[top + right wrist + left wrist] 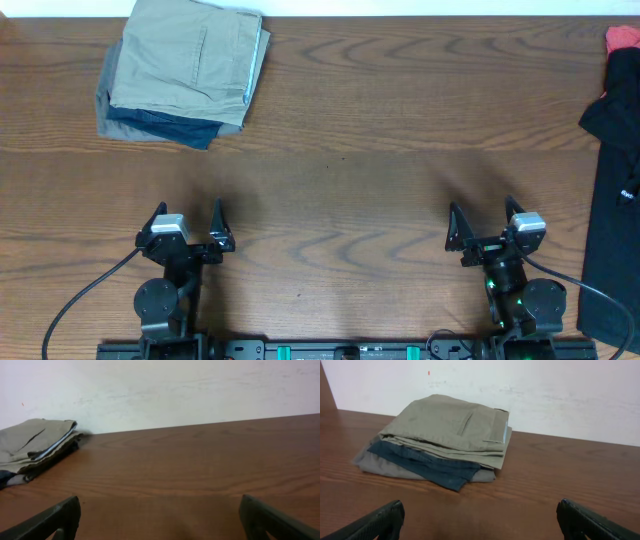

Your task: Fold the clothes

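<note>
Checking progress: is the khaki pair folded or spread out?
Folded. The khaki pair lies as a compact rectangle atop a navy garment, layered edges showing in the left wrist view.

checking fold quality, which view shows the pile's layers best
Left wrist: it sees the pile from the side, close, so the khaki pair on top, a navy layer and a grey layer all show. Overhead shows mainly the khaki top, with navy and grey edges. Right wrist catches only one end at its left edge.
</note>
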